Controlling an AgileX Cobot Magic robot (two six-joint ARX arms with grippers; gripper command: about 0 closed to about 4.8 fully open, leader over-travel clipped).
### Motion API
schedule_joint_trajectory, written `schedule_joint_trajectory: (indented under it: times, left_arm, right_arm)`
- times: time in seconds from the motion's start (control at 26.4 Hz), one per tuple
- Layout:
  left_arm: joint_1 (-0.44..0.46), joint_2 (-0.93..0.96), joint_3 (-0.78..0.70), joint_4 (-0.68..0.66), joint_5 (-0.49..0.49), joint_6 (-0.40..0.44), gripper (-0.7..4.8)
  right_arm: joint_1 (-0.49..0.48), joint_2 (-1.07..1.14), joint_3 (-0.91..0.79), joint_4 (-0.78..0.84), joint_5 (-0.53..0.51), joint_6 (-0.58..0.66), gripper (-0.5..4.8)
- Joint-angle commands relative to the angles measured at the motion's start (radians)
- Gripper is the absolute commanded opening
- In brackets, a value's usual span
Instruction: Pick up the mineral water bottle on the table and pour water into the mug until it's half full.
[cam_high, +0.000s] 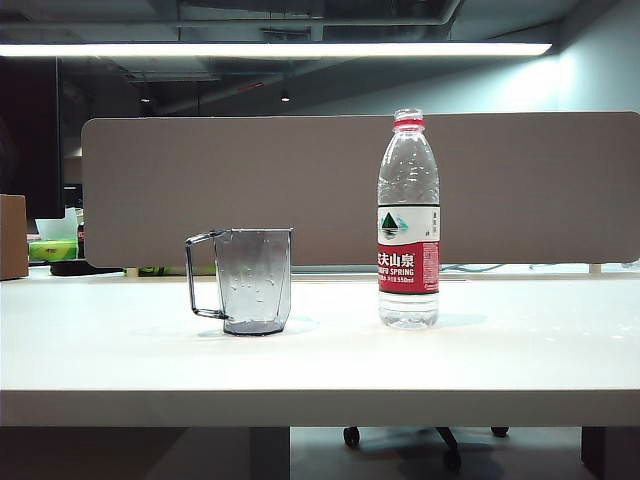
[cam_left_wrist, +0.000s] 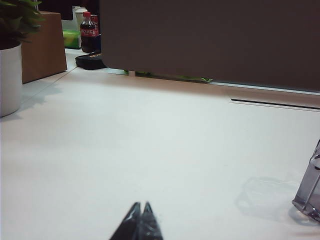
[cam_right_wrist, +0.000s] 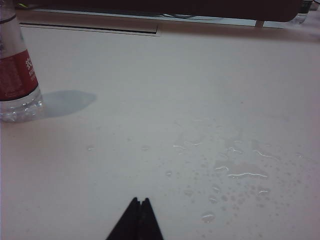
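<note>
Bottle (cam_high: 408, 220) stands capless right of centre on the white desk (cam_high: 320, 370), mug (cam_high: 252, 280) left of it, ready for pouring; left pincer (cam_left_wrist: 140, 206) and right pincer (cam_right_wrist: 140, 201) hang closed, empty, apart.

The white table (cam_high: 480, 360) carries the upright mineral water bottle (cam_high: 408, 220) and, well apart to its left in the exterior view, the clear mug (cam_high: 252, 280). Spilled water droplets (cam_right_wrist: 235, 170) lie on its surface beside the bottle.
</note>
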Motion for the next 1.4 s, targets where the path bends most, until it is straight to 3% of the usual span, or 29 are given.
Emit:
schedule_joint_trajectory:
  times: [0.04, 0.3, 0.38, 0.49, 0.57, 0.64, 0.72, 0.79, 0.95, 1.02, 1.06, 1.1, 1.25, 1.4]
  left_arm:
    - [-0.001, 0.000, 0.005, 0.008, 0.000, -0.003, -0.05]
    - [-0.001, 0.000, 0.006, 0.015, 0.000, -0.005, -0.05]
    - [-0.002, 0.000, 0.025, 0.026, 0.016, -0.045, -0.05]
    - [-0.002, 0.000, 0.212, 0.042, 0.212, -0.208, -0.05]
    - [-0.002, 0.000, 0.309, 0.011, 0.315, -0.285, -0.05]
    - [-0.002, 0.010, 0.374, -0.075, 0.382, -0.327, -0.05]
    - [-0.002, 0.042, 0.425, -0.177, 0.462, -0.336, -0.05]
    - [-0.002, 0.082, 0.450, -0.231, 0.557, -0.330, -0.05]
    - [-0.002, 0.159, 0.452, -0.261, 0.690, -0.201, -0.05]
    - [-0.002, 0.187, 0.451, -0.299, 0.698, -0.157, -0.05]
    - [-0.002, 0.208, 0.451, -0.335, 0.686, -0.127, -0.05]
    - [-0.001, 0.213, 0.451, -0.344, 0.674, -0.115, -0.05]
    - [-0.001, 0.216, 0.451, -0.328, 0.670, -0.042, -0.05]
    - [-0.001, 0.217, 0.451, -0.324, 0.669, -0.043, -0.05]
  right_arm:
    - [0.000, -0.001, -0.002, 0.007, -0.003, -0.003, -0.05]
    - [0.001, -0.001, 0.000, 0.023, -0.003, 0.013, -0.05]
    - [0.001, -0.001, 0.013, 0.048, -0.005, 0.114, -0.05]
    - [0.005, 0.000, 0.195, 0.066, -0.140, 0.436, -0.05]
    - [0.005, 0.000, 0.300, 0.066, -0.258, 0.497, -0.06]
    - [0.005, 0.009, 0.383, 0.022, -0.312, 0.518, -0.06]
    - [0.005, 0.036, 0.469, -0.033, -0.349, 0.510, -0.05]
    - [0.005, 0.074, 0.552, -0.096, -0.407, 0.389, -0.05]
    - [0.005, 0.196, 0.662, -0.211, -0.486, 0.108, -0.05]
    - [0.006, 0.261, 0.678, -0.217, -0.485, 0.068, 0.28]
    - [0.006, 0.331, 0.678, -0.193, -0.485, 0.068, 1.54]
    - [0.006, 0.360, 0.677, -0.183, -0.483, 0.068, 1.92]
    - [0.006, 0.492, 0.618, -0.023, -0.460, 0.068, 2.04]
    - [0.006, 0.610, 0.503, 0.258, -0.454, 0.083, 2.12]
